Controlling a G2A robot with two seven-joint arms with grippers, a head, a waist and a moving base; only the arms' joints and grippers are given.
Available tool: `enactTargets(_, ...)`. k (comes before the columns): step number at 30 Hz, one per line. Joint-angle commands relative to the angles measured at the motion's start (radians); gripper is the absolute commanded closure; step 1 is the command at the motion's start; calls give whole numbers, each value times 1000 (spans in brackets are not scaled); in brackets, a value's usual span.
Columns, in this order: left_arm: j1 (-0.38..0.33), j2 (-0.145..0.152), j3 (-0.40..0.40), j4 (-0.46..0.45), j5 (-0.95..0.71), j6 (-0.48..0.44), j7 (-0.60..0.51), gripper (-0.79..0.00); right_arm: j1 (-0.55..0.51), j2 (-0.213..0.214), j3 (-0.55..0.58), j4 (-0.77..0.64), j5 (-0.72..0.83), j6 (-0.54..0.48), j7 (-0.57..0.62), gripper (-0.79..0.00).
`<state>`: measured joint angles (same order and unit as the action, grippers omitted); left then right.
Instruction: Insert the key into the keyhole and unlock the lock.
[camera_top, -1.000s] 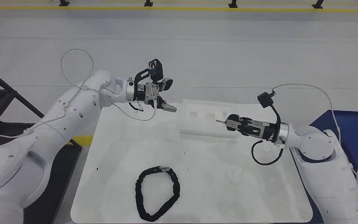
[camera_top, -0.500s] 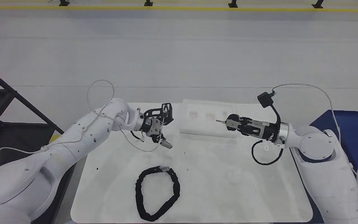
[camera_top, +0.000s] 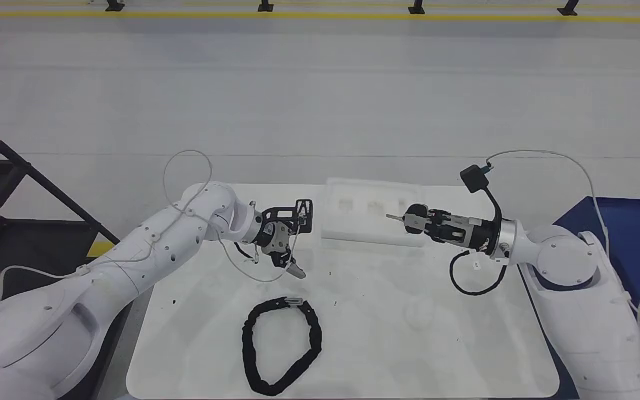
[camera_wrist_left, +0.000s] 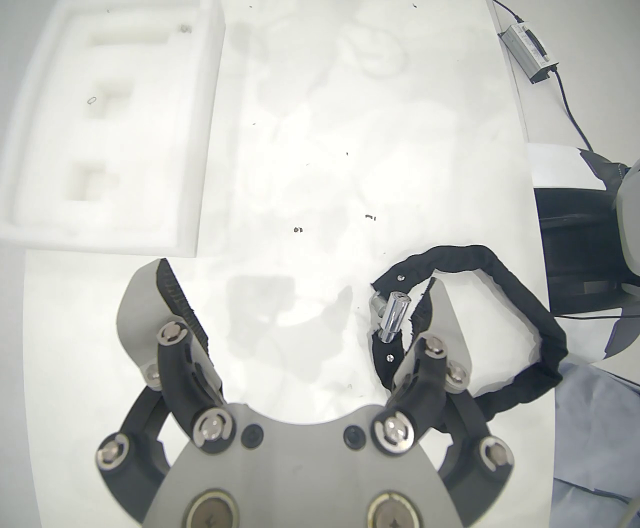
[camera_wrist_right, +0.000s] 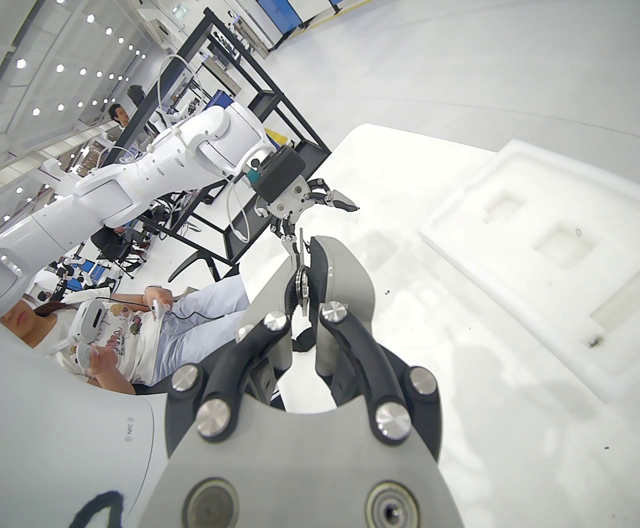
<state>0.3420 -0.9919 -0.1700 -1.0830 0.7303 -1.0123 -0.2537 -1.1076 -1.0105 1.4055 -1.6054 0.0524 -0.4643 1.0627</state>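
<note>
A white foam tray (camera_top: 360, 230) with shallow cut-outs sits at the far middle of the tabletop (camera_top: 400, 330), and everything else is placed from it.

The lock (camera_top: 248, 350), a chain in a black fabric sleeve, lies flat on the tabletop as a closed loop. It is well apart from the tray, on the robot's side of the tray corner nearest the left arm. Its short metal cylinder (camera_top: 293, 301) is at the part of the loop closest to the tray.

The left end effector (camera_top: 300, 242) hangs between that tray corner and the lock, its fingers spread wide with nothing between them. In the left wrist view (camera_wrist_left: 297, 280) one finger is near the tray (camera_wrist_left: 200, 150). The other is right beside the cylinder (camera_wrist_left: 395, 312) and overlaps the sleeve (camera_wrist_left: 547, 345). It is above the lock and does not touch it.

The right end effector (camera_top: 410, 217) is closed on the key (camera_top: 392, 215). The blade sticks out past the fingertips, pointing toward the left arm. From above it overlaps the middle of the tray. In the right wrist view the end effector (camera_wrist_right: 307, 252) pinches the key (camera_wrist_right: 300, 280) clear of the tray (camera_wrist_right: 465, 260), which lies off to one side of it. The key is well apart from the lock.
</note>
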Motion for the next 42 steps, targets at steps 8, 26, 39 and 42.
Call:
enactTargets(8,14,3,-21,-15,11,35,43,-785,0,0,0,0,0,0,0,0)
enactTargets(26,270,141,-108,-1,715,66,836,-785,0,0,0,0,0,0,0,0)
enactTargets(39,308,102,-52,73,998,185,1092,-785,0,0,0,0,0,0,0,0)
enactTargets(42,308,86,-51,94,1007,194,1101,-785,0,0,0,0,0,0,0,0)
